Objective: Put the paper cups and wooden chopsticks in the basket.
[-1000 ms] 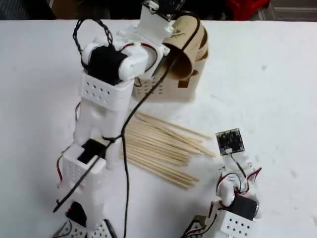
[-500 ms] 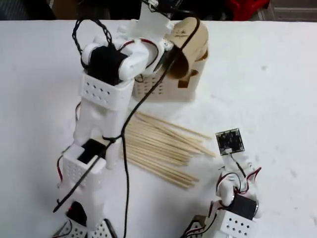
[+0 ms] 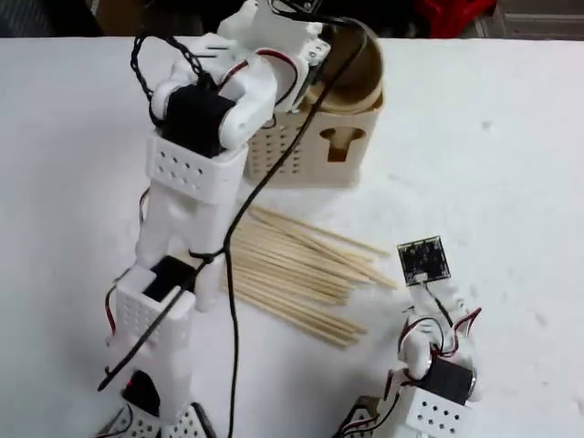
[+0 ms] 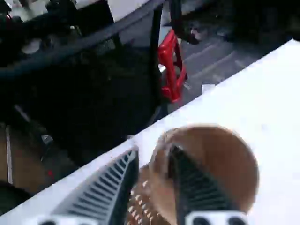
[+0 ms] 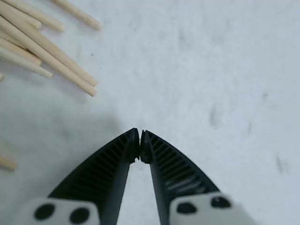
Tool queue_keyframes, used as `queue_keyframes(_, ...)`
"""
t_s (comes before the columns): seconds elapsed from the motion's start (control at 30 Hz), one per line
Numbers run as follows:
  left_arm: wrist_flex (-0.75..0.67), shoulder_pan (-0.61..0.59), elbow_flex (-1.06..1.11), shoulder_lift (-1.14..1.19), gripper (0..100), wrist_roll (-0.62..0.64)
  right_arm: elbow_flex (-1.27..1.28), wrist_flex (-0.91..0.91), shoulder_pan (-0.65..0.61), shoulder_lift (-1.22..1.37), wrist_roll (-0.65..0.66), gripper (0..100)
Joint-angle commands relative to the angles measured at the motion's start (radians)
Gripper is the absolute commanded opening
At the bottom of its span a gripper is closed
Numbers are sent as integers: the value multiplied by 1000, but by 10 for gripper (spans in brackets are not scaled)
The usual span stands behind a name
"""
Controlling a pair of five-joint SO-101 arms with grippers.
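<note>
One paper cup pinched by its wall in the left gripper, sitting at the mouth of the basket: risks snagging on the rim at release and toppling out onto the chopsticks loose on the table, near the right gripper, pressed together.

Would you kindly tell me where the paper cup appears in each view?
High view: the paper cup stands in the basket at the far edge of the table.
Left wrist view: it sits just beyond the left end effector.
Right wrist view: this faces chopsticks on the table instead.
Shared landmark: the white table.
</note>
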Motion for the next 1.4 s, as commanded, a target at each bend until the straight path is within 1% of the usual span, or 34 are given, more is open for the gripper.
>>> queue_keyframes(0.0, -54, 15, -21, -47, 127, -11, 8, -12, -8, -7, 12, 21)
queue_keyframes(0.3, -54, 18, -14, -44, 128, -11, 8, -12, -10, -7, 12, 21)
queue_keyframes(0.5, -155, 33, 69, 16, 128, -12, 8, -12, -10, -7, 12, 21)
queue_keyframes(0.67, -180, 33, 63, 33, 127, -12, 8, -12, -10, -7, 12, 21)
queue_keyframes(0.83, -244, -2, 103, 35, 124, -12, 8, -12, -10, -7, 12, 21)
queue_keyframes(1.13, -259, -56, 127, 36, 124, -5, 8, -12, -10, -7, 12, 21)
queue_keyframes(1.37, -252, -59, 92, 13, 128, -3, 8, -12, -10, -7, 12, 21)
